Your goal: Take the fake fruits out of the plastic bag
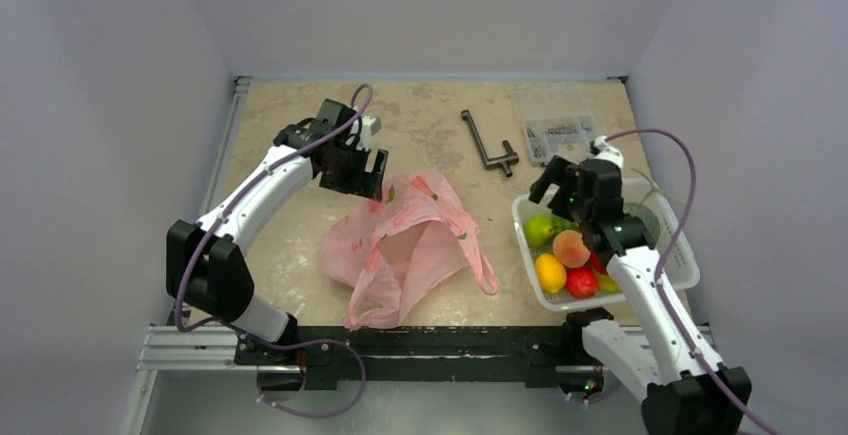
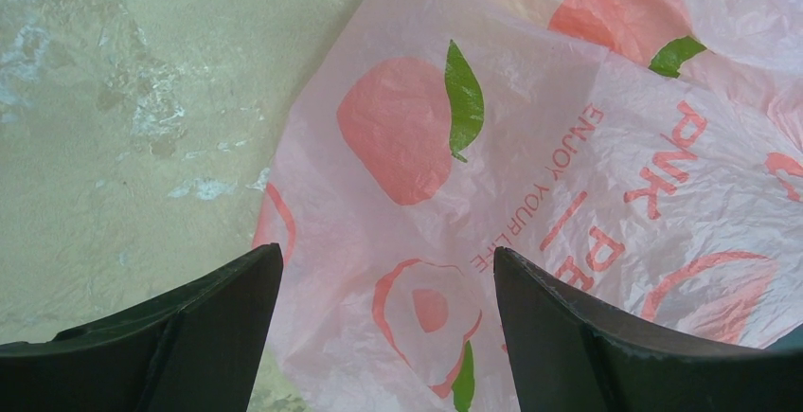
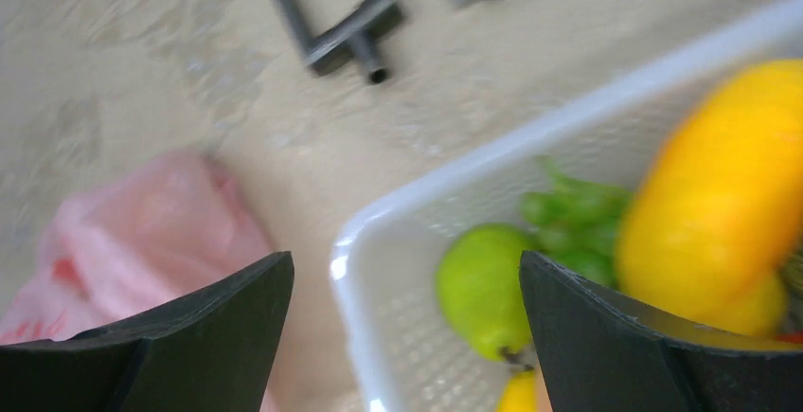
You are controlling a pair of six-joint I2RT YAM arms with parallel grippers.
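From my station, the left claw [image 1: 355,170] hangs over the far left corner of the plastic bag [image 1: 410,245]. Its two matte black fingers [image 2: 218,327] are spread wide with nothing pinched between them, and I cannot tell whether they touch the film. In the left wrist view the bag [image 2: 568,147] is thin, translucent pink film, finely creased, printed with coral peaches, green leaves and coral lettering. It lies on the mottled beige, stone-look bench [image 2: 114,99]. From above, the bag is slumped in soft folds at the middle of the bench [image 1: 430,95], with its two loop handles trailing toward the near edge, and I can make out no fruit through the film. Beyond it, toward the far side, lies a dark metal bar [image 1: 487,145] with a short crosspiece, and right of that a clear flat parts box [image 1: 555,130]. At the right stands a white lattice basket [image 1: 525,230] with rounded corners, and the fake fruits sit in it. I see a glossy lime-green apple [image 1: 539,229], an orange-pink peach [image 1: 571,248], a smooth orange-yellow fruit [image 1: 550,273] and a red one [image 1: 582,282]. The right claw [image 1: 555,183] is above the basket's left rim, released, its fingers [image 3: 189,336] apart and empty. Its blurred wrist view shows the perforated rim [image 3: 426,194], the apple [image 3: 483,284] and a green grape bunch [image 3: 573,218] behind it.
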